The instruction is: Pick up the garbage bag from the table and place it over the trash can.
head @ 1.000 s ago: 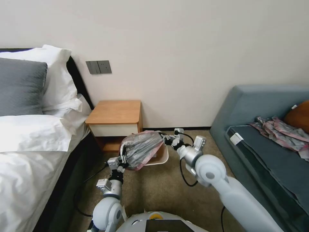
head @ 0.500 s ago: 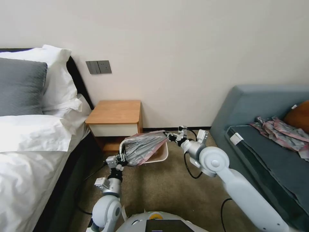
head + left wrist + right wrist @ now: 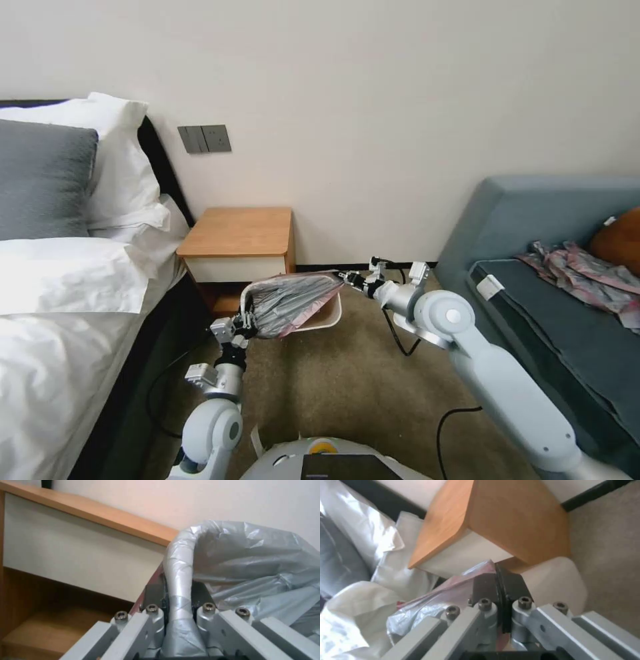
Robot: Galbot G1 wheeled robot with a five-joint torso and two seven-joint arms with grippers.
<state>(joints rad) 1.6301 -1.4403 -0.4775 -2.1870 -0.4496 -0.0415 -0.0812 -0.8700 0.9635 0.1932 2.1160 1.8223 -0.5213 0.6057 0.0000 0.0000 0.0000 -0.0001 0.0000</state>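
Stretching the garbage bag (image 3: 290, 303) over the trash can (image 3: 325, 319), left hand (image 3: 244, 321) and right hand (image 3: 346, 276) pinching opposite rims, should stay taut and level.

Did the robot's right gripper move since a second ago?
Yes. The right gripper, pinching the garbage bag, went up the picture toward the wall's dark baseboard in the head view.

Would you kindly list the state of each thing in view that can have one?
Garbage bag: off the table, stretched over the trash can between both grippers.
Trash can: on the carpet, partly covered by the bag.
Table: drawer shut.
Left gripper: jaws shut on the bag's rolled edge.
Right gripper: jaws shut on the bag's pink rim.
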